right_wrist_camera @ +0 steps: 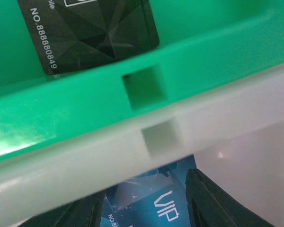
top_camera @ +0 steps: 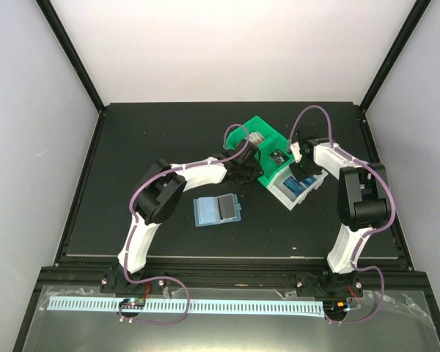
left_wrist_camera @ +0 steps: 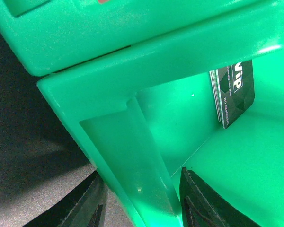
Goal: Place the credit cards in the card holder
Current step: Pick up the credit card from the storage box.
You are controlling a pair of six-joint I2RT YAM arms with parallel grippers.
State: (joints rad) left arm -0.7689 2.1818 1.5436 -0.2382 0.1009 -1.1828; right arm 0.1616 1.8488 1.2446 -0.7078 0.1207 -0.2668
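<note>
Clearly, blue credit card [right_wrist_camera: 146, 198] reads "VIP"; black card [right_wrist_camera: 94, 33] "NO.888880849".

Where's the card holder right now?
In the top view, the small blue folding wallet lies open on the black table, near centre, in front and left of the green plastic bin.

Left arm [top_camera: 141, 233] and right arm [top_camera: 346, 246]: white link shells, black joint housings, black bases [top_camera: 119, 279]. One purple cable [top_camera: 134, 192] loops along each arm. Pincer fingers [left_wrist_camera: 206, 208]: matte black, no markings noted.
</note>
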